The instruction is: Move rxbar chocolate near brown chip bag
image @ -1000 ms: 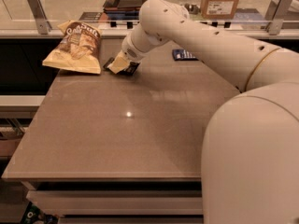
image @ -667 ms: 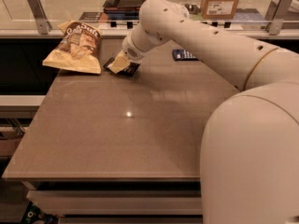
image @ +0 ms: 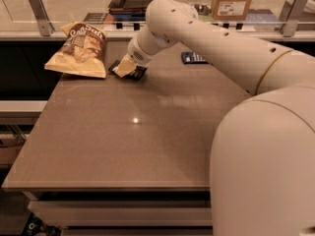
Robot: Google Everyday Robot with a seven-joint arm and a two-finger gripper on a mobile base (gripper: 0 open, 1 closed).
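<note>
Gripper (image: 125, 69) low over far-left part of table (image: 147, 146), on top of rxbar chocolate (image: 139, 73). Bar lies flat, just R of brown chip bag (image: 81, 50). 1 dark blue bar wrapper (image: 194, 58) well apart, further R.

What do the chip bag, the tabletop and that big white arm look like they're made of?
The brown chip bag: thin film, likely plastic or foil, crinkled and puffy. The table: smooth brown semi-gloss top, perhaps laminate; it mirrors a light spot. The arm: hard matte off-white shell, probably plastic. Its pincer sits beside the bag, over the rxbar chocolate.
</note>
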